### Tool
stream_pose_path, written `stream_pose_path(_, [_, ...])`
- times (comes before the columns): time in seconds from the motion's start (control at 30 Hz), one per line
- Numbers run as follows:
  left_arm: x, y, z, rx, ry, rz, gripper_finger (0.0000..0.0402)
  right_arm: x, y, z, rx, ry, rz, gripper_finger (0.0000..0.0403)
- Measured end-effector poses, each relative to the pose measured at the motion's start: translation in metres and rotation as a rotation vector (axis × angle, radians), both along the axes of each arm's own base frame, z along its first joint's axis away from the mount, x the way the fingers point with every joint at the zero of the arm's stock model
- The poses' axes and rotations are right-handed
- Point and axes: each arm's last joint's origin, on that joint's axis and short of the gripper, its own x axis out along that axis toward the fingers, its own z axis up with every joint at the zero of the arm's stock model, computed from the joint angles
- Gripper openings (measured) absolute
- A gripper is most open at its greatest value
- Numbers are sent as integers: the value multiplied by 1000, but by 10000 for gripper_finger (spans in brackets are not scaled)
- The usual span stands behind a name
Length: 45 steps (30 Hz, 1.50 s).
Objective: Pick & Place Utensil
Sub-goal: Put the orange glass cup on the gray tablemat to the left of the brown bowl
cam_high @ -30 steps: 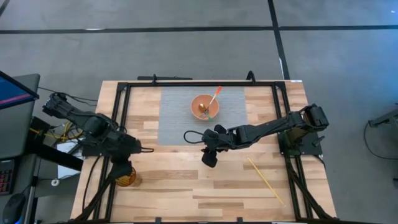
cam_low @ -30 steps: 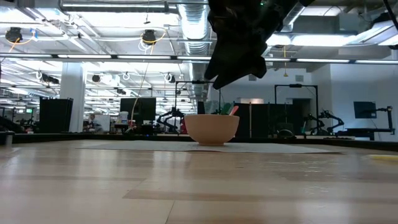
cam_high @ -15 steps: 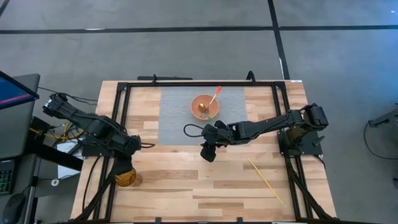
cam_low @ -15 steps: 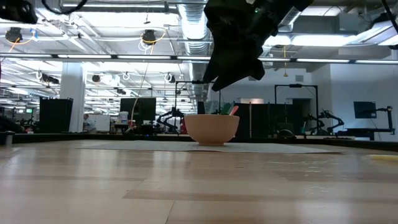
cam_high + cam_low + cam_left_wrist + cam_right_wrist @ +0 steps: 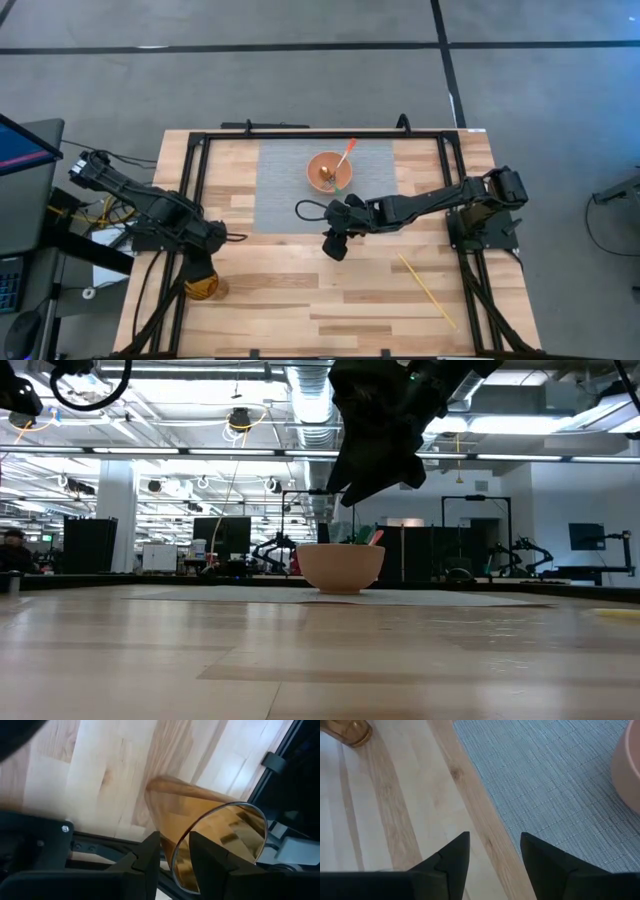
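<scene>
An amber glass cup stands at the table's near left and also shows in the left wrist view. My left gripper is open around its rim. A pink bowl with an orange spoon and a green utensil stands on the grey mat. A yellow stick lies on the wood at the near right. My right gripper is open and empty above the mat's near edge, on the near side of the bowl. My left gripper has the cup's rim between its two fingers, one finger inside the cup and one outside. The fingers come at it slanting from above. I cannot tell whether the cup's base is on the wood or lifted.
A black frame runs along the table's left, right and far sides. Bare wood lies between the cup and the yellow stick. The cup also shows far off in the right wrist view.
My right gripper has gone a little toward the table's far edge, nearer the bowl. My left arm has shifted slightly toward the table's right at the cup.
</scene>
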Motion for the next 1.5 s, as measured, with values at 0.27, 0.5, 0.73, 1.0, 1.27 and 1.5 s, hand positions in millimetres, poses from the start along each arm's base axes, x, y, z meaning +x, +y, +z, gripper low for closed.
stream_pose_path(0.27, [-1,-2,0,11,-16,-38,104,0,0,0,0,0,0,171])
stream_pose_path(0.5, [-2,-5,0,29,-46,-95,104,0,-1,0,0,0,-4,168])
stream_pose_path(0.73, [-5,-11,0,41,-63,-141,104,0,-1,0,0,0,-4,171])
stream_pose_path(1.0, [-8,-16,0,107,-113,-173,104,0,-1,0,0,0,-4,169])
stream_pose_path(1.27, [-7,-15,0,136,-139,-156,104,0,-1,0,0,0,-4,169])
stream_pose_path(1.5, [-10,-15,-25,142,-72,-177,104,0,-1,0,0,2,-4,171])
